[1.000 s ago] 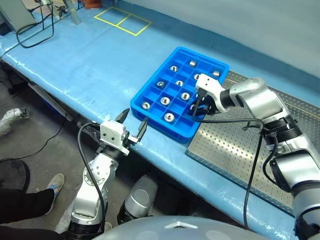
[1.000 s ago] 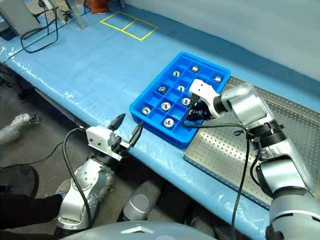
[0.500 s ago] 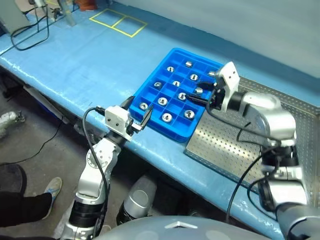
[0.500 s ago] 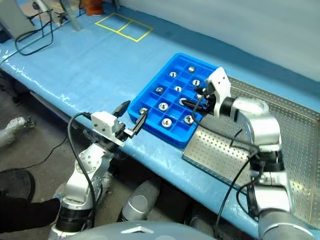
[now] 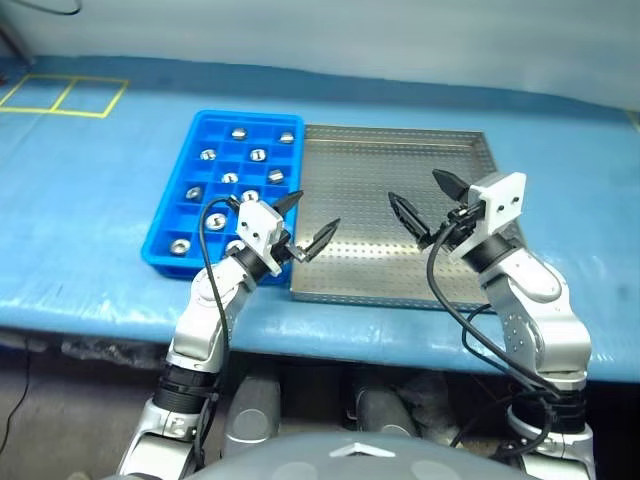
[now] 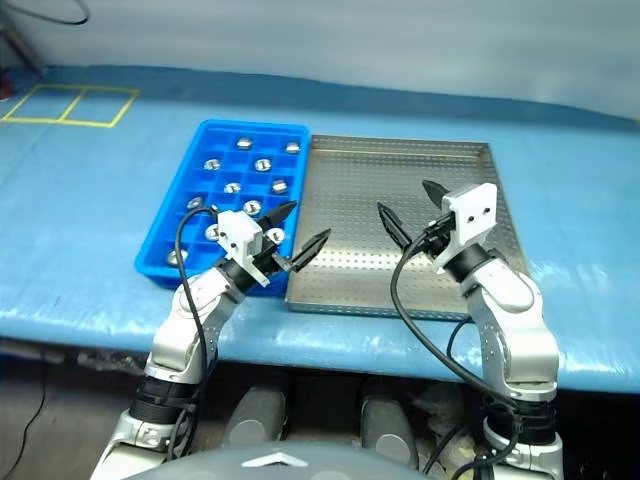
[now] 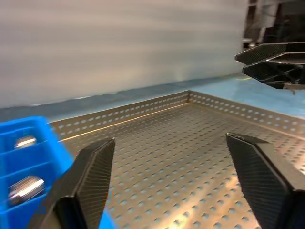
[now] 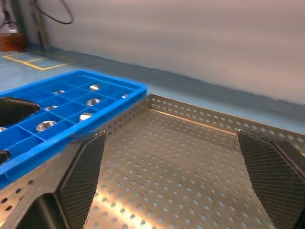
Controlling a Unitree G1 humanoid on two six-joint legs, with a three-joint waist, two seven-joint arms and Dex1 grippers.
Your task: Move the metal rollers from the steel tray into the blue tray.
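Note:
The steel tray (image 5: 395, 165), grey and perforated, lies mid-table, its floor bare where it shows. Against its left rim sits the blue tray (image 5: 170, 215), with several metal rollers (image 5: 258, 154) lying in its compartments; two rollers (image 7: 24, 187) also appear in the left wrist view. My left gripper (image 5: 315, 212) hovers open and empty over the steel tray's near-left corner, by the seam between the trays. My right gripper (image 5: 414, 186) hovers open and empty over the middle of the steel tray. Both point forward and inward. The right gripper's fingers (image 7: 271, 57) show in the left wrist view.
The trays rest on a long table under a blue cover (image 5: 90, 290). Yellow tape squares (image 5: 60, 97) mark the far left. A pale wall runs behind. The table's front edge lies just below the trays.
The whole view has swung to face the trays squarely. The right gripper came off the blue tray to above the steel tray. The left gripper moved in from the table's front edge. Both opened wider.

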